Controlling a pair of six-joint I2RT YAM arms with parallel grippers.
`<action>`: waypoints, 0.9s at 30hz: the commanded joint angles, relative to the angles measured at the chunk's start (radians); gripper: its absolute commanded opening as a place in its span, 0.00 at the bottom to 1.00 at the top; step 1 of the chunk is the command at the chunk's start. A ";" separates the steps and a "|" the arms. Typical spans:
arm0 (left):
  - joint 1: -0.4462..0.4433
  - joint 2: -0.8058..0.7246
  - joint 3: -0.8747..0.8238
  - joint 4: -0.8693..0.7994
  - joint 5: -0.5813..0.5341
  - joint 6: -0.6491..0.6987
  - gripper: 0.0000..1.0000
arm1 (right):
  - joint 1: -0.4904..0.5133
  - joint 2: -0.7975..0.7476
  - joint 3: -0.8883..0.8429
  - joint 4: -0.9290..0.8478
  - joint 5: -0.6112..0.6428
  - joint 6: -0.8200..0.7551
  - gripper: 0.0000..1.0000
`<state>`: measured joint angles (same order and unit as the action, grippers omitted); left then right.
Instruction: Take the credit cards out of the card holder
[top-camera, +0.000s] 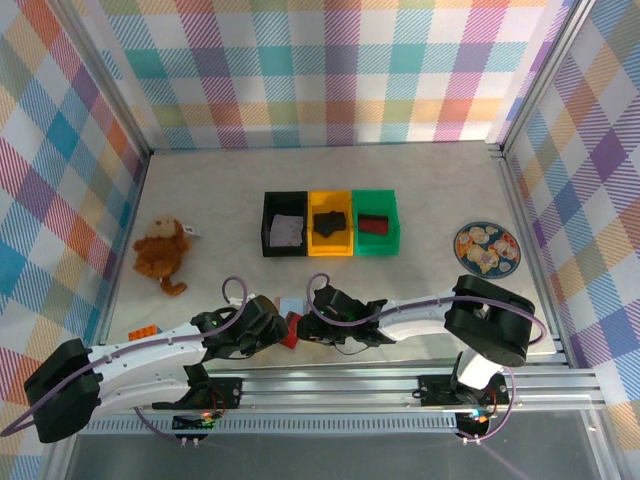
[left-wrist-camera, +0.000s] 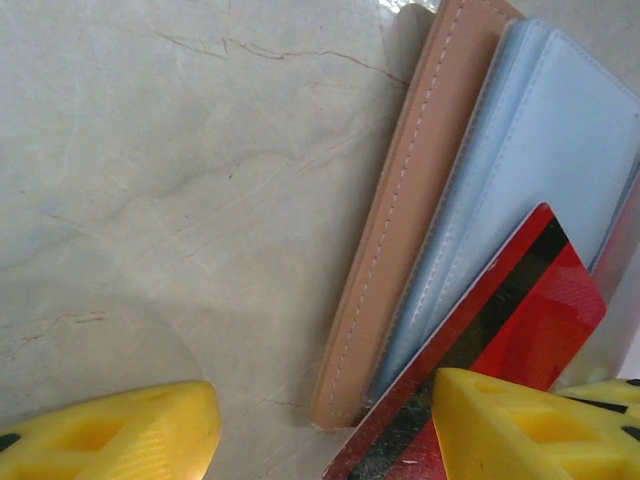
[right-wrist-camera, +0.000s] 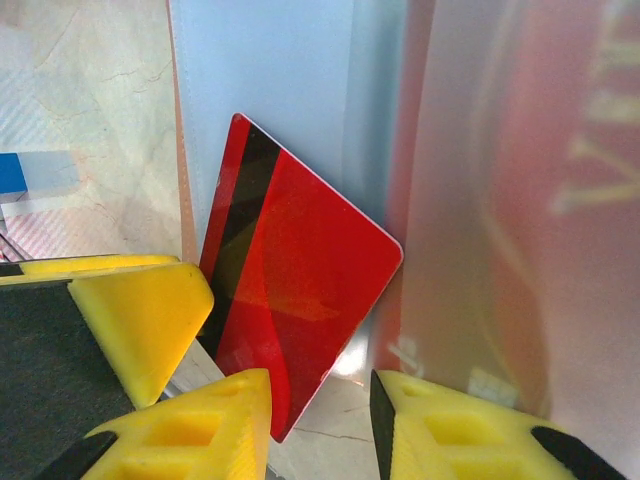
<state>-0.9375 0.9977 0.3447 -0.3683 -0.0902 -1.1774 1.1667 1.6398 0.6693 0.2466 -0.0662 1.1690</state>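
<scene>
Card holder (top-camera: 291, 304) lies open at the near edge of the table (top-camera: 420, 210), btwn both grippers, well apart from the bins (top-camera: 330, 222). Outside: pinkish-tan leather w/ pale stitching along the edge; inside: pale blue-grey pockets, stacked. A red card (left-wrist-camera: 520, 310) w/ black stripe sticks out of it at an angle. Clear sleeve (right-wrist-camera: 500, 200) beside it, reddish thru the plastic, lettering blurred. Left gripper (left-wrist-camera: 320, 400) spread wide, one finger on bare table, other over the red card. Right gripper (right-wrist-camera: 320, 400) narrowly parted, card corner in the gap, touching one finger only, not pinched.
</scene>
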 joint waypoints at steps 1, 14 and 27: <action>0.009 0.095 -0.081 0.140 0.098 -0.035 0.61 | 0.011 -0.018 0.010 -0.005 0.028 0.023 0.34; 0.009 0.187 -0.088 0.203 0.130 -0.074 0.61 | 0.036 -0.050 0.046 -0.118 0.075 0.115 0.32; 0.009 0.202 -0.107 0.254 0.145 -0.103 0.60 | 0.056 0.017 0.082 -0.067 0.071 0.108 0.33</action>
<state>-0.9333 1.0668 0.3695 -0.3866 -0.0948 -1.2366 1.2163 1.6272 0.7208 0.1417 0.0006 1.2972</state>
